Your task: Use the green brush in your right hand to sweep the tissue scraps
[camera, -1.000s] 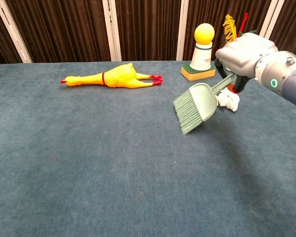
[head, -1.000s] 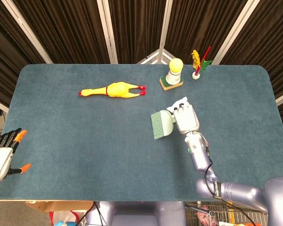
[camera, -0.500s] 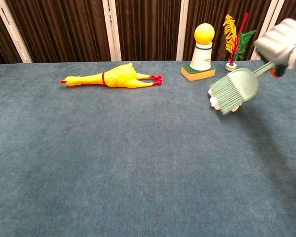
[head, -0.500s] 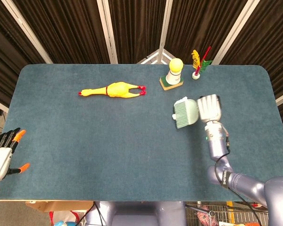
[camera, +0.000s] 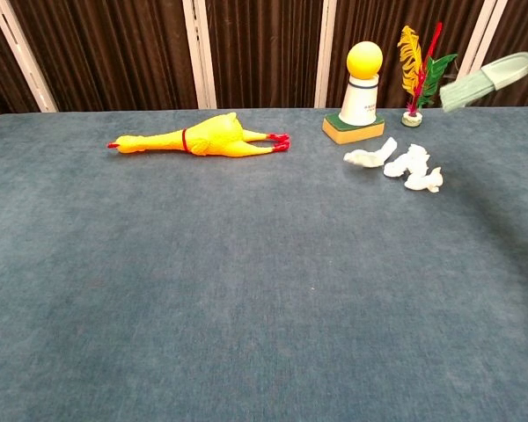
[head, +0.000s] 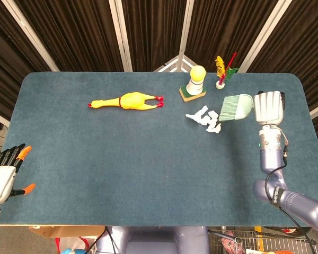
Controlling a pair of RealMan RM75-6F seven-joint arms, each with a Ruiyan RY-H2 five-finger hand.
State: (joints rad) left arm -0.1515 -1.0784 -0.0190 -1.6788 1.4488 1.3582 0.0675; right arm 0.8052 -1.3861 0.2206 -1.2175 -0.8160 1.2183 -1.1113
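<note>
A: What sits nearest the robot?

B: The left hand (head: 1,177), at the near left edge of the blue bench (head: 95,159). Its dark, orange-tipped fingers (head: 16,153) are spread apart and hold nothing. It shows only in the head view.

A: And the right hand (head: 268,108)?

B: Further in, over the right side of the bench. It grips the handle of the green brush (head: 234,108), with the bristles pointing left. In the chest view only the brush head (camera: 484,83) shows, raised in the air at the top right corner, clear of the surface.

A: Where are the tissue scraps (head: 205,118)?

B: Lying on the bench just left of the bristles, a small cluster of white pieces close together. The chest view shows the scraps (camera: 396,164) resting flat, with the brush well above them.

A: Beyond that?

B: A yellow rubber chicken (head: 127,100) lies on its side left of centre. Behind the scraps stands a white bottle with a yellow ball top (head: 194,83) on a green-edged base. Beside it, to the right, is a small pot of feathers (head: 223,70) near the far edge.
</note>
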